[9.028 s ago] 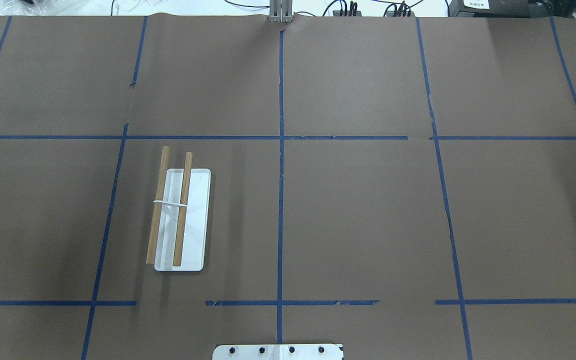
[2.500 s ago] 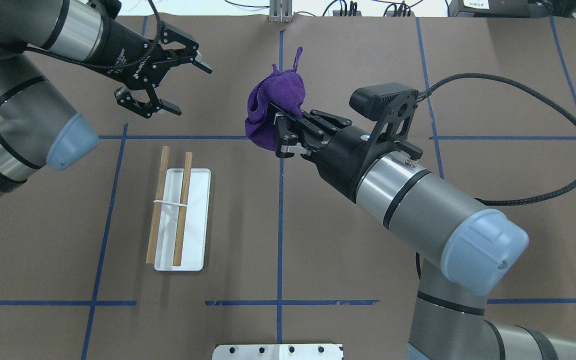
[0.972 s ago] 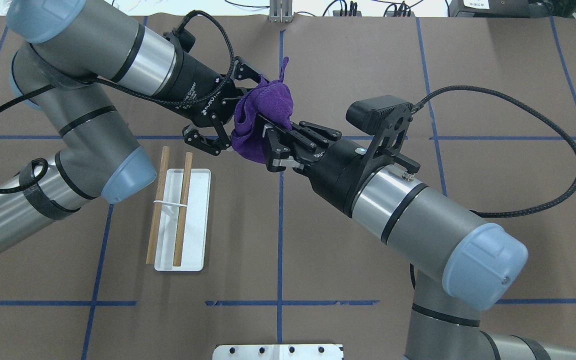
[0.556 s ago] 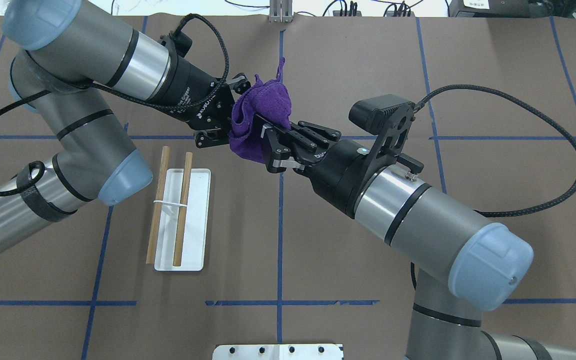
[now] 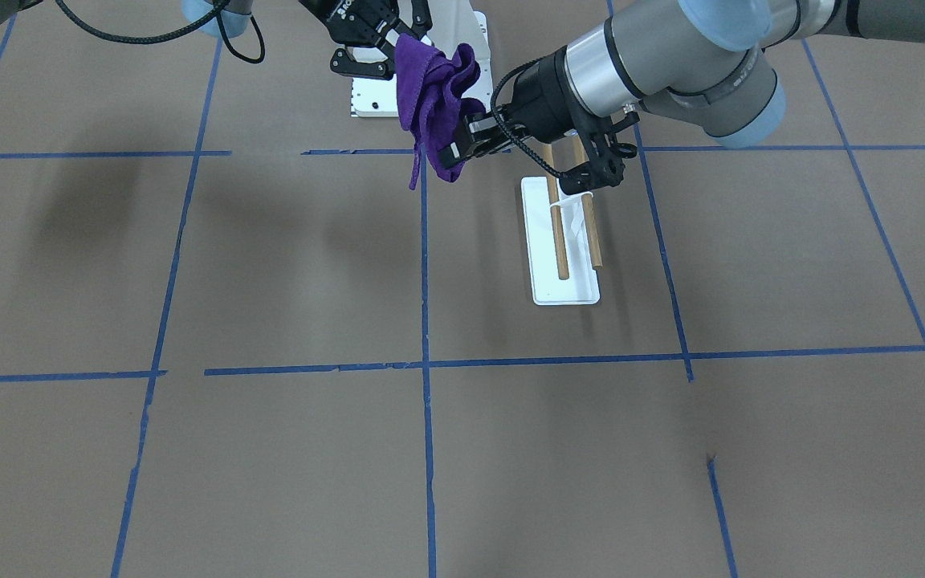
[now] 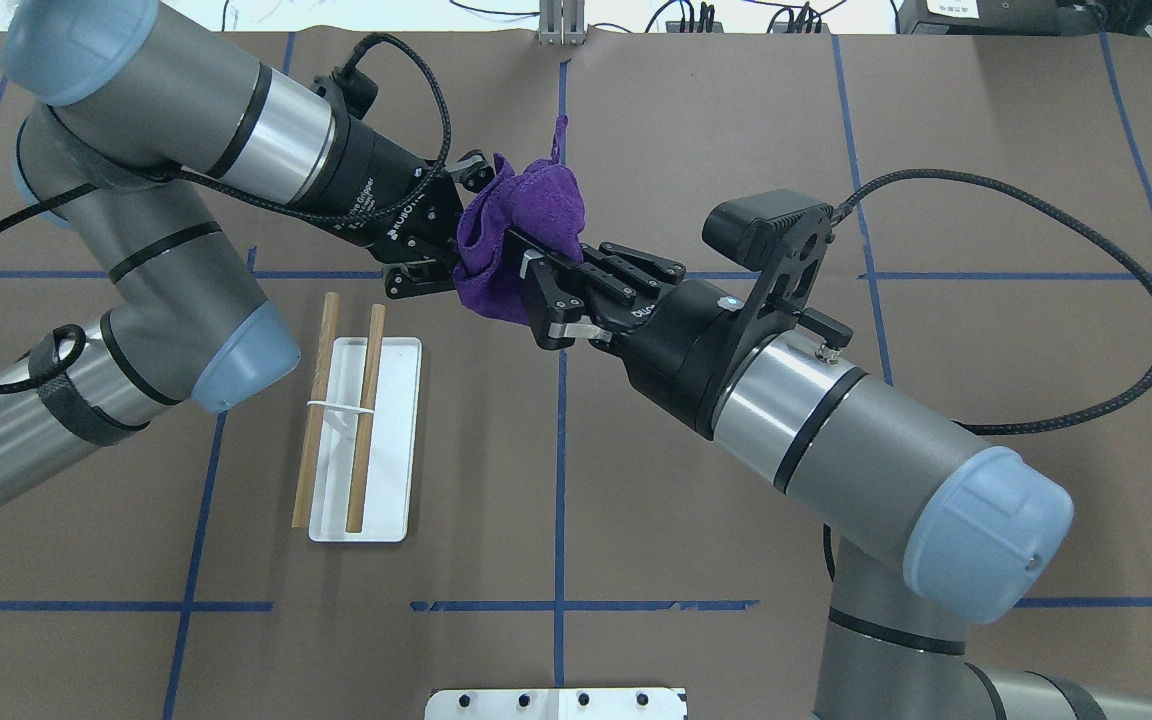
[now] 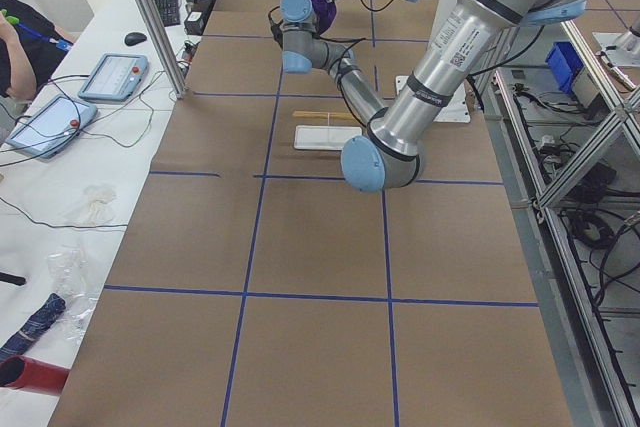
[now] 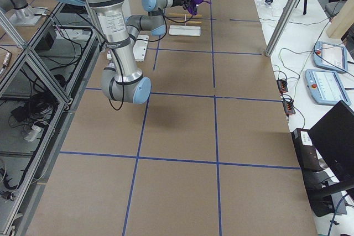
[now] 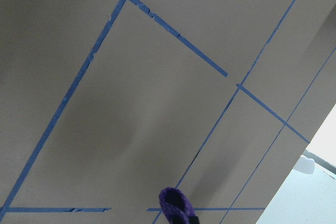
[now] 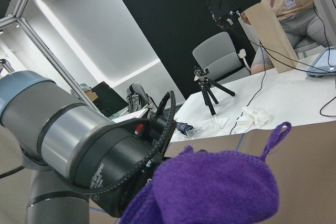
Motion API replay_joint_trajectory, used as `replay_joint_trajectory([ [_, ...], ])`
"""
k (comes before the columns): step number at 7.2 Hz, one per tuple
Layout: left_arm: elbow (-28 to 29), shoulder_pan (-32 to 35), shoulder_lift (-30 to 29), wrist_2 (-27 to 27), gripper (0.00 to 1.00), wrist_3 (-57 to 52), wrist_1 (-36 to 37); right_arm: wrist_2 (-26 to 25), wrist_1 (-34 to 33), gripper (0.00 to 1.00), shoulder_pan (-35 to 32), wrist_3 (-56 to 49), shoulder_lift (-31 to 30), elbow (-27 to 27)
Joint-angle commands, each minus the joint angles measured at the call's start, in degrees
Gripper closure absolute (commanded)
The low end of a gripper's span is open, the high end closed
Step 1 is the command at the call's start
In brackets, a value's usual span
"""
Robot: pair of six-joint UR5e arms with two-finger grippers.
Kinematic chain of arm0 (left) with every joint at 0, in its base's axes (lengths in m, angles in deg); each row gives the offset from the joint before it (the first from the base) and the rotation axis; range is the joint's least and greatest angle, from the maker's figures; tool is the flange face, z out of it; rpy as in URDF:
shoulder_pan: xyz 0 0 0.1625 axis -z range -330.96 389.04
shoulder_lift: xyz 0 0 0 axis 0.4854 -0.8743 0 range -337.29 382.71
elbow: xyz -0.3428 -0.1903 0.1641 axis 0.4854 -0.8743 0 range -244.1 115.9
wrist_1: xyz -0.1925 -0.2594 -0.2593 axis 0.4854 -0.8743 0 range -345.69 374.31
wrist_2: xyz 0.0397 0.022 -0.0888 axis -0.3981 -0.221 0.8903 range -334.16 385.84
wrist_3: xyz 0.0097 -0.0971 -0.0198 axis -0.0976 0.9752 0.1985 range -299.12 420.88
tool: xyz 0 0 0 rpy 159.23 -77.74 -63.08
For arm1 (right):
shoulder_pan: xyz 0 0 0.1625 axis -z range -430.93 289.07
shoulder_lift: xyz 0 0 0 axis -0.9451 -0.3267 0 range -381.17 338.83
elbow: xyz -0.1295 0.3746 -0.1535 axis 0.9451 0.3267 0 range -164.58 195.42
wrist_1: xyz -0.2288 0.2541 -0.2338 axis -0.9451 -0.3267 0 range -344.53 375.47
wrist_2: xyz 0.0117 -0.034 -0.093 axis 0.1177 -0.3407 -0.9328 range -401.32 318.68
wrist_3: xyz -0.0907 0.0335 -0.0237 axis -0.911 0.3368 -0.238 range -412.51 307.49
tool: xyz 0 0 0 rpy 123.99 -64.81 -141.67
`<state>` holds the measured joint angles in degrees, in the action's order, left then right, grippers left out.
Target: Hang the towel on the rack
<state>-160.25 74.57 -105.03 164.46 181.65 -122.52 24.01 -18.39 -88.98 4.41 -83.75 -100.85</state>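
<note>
Both clamped on towel (image 6: pixel 536 210) aloft: left jaws, right jaws | rack (image 6: pixel 391 440) whole overhead, part-hidden behind left arm (image 5: pixel 631 48) in front view

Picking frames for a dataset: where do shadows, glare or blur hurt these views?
Front-facing: sharp, with soft shadows on the table beside the towel. Overhead: evenly lit and sharp. Left wrist: just a blurred towel tip at the bottom edge. Right wrist: the towel fills the foreground, with a bright strip glaring at upper left.
</note>
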Motion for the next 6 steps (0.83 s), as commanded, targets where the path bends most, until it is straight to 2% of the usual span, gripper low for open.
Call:
replay_joint_trajectory([
  [1,0.0,0.0,0.1,0.1,1.0,0.0,0.1,-0.3,-0.3,0.0,0.8,0.4,0.0,-1.3],
  [3,0.0,0.1,0.5,0.2,1.0,0.0,0.1,0.2,-0.6,0.0,0.7,-0.1,-0.3,-1.7],
  [6,-0.2,0.3,0.5,0.3,1.0,0.1,0.2,5.4,-1.6,0.0,-0.1,-0.3,-5.4,-8.1],
])
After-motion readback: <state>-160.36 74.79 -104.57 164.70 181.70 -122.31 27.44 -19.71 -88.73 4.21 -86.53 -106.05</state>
